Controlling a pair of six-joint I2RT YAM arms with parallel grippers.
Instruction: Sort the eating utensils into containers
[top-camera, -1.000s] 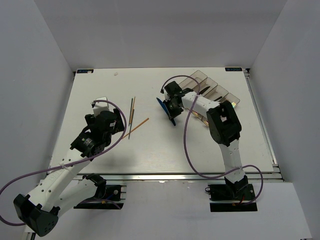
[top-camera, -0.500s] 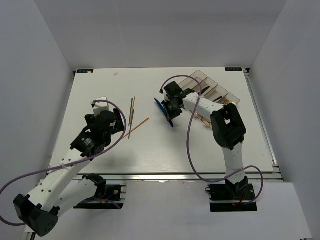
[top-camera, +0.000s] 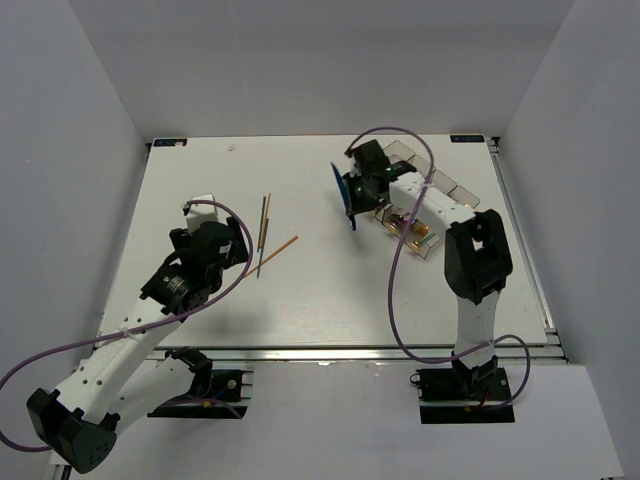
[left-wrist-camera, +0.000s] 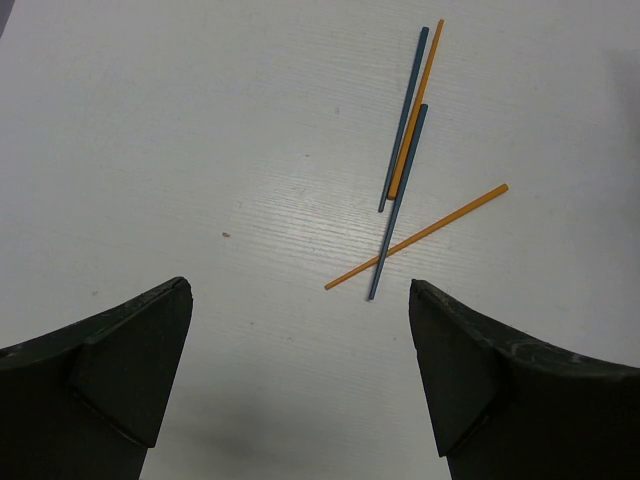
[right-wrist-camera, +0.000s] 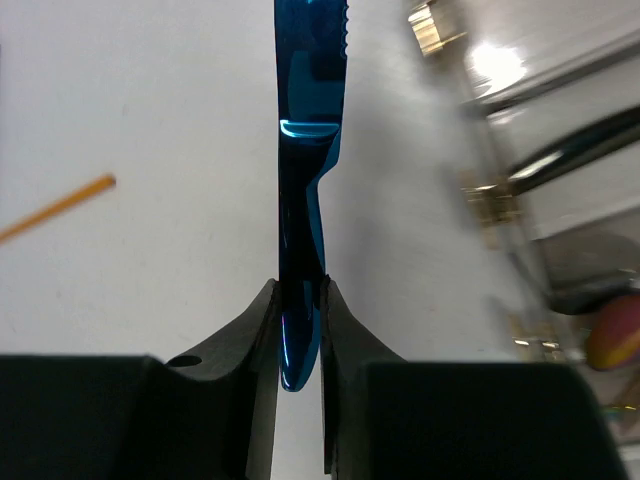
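Note:
My right gripper (top-camera: 352, 188) (right-wrist-camera: 298, 300) is shut on the handle end of the blue knife (top-camera: 345, 199) (right-wrist-camera: 305, 150) and holds it above the table, just left of the clear smoky containers (top-camera: 440, 185) (right-wrist-camera: 560, 150). A gold-toned utensil (top-camera: 410, 228) and a black piece (right-wrist-camera: 570, 145) lie in the bins. Several thin chopsticks (top-camera: 264, 228) (left-wrist-camera: 405, 170), orange and grey-blue, lie crossed on the table left of centre. My left gripper (top-camera: 222, 243) (left-wrist-camera: 300, 340) is open and empty, just left of the chopsticks.
The white table (top-camera: 300, 290) ends at a metal rail along its near edge. Grey walls stand on three sides. The purple cable (top-camera: 385, 290) of the right arm hangs over the table's middle right.
My right gripper has carried the blue knife away from me and to the right, toward the containers. The left arm has not moved.

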